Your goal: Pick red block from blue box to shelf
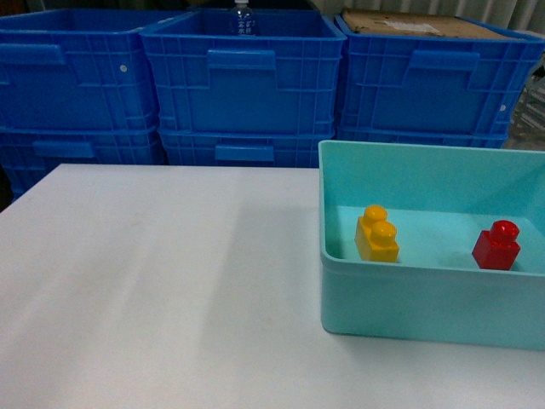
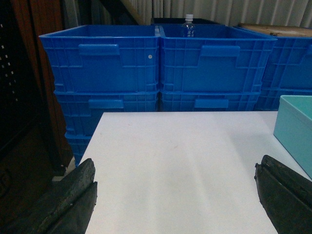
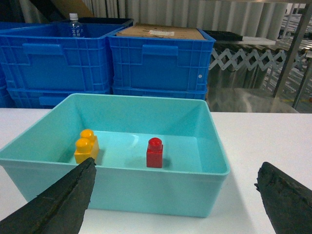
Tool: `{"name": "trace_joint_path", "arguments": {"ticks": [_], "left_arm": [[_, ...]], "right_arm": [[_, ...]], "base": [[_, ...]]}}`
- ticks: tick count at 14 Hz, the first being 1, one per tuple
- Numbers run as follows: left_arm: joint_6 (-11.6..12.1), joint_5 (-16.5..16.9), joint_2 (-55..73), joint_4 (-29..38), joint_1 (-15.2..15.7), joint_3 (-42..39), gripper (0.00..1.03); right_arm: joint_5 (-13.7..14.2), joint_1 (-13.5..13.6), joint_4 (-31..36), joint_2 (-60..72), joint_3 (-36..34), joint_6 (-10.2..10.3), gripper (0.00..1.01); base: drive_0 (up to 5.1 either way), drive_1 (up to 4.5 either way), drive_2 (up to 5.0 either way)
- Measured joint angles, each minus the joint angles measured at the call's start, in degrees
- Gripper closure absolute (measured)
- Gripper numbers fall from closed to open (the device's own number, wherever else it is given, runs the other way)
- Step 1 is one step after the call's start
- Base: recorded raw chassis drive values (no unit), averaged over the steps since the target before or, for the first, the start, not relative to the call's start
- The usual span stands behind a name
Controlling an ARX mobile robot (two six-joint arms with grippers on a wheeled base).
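Observation:
The red block (image 1: 497,245) stands upright, stud up, on the floor of the pale turquoise blue box (image 1: 426,307) at the table's right; the right wrist view shows the red block (image 3: 154,152) near the middle of the blue box (image 3: 146,187). My right gripper (image 3: 175,178) hangs open just in front of the box's near wall, holding nothing. My left gripper (image 2: 174,180) is open over bare white table, with the blue box (image 2: 295,126) off to its right. A steel shelf post (image 3: 291,53) shows at the far right. Neither gripper shows in the head view.
A yellow two-stud brick (image 1: 377,233) sits in the same box, left of the red one. Stacked dark blue crates (image 1: 243,85) line the table's far edge; one holds a water bottle (image 1: 243,19), another cardboard (image 1: 409,24). A white table (image 1: 153,290) spreads left.

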Motion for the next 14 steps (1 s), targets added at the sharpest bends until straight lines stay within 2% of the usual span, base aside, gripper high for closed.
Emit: {"name": "trace_joint_path", "arguments": {"ticks": [14], "left_arm": [[0.0, 0.0, 0.0, 0.0, 0.0, 0.0, 0.05]], "right_arm": [[0.0, 0.0, 0.02, 0.0, 0.0, 0.0, 0.03]], "base": [[0.0, 0.0, 0.0]]}}
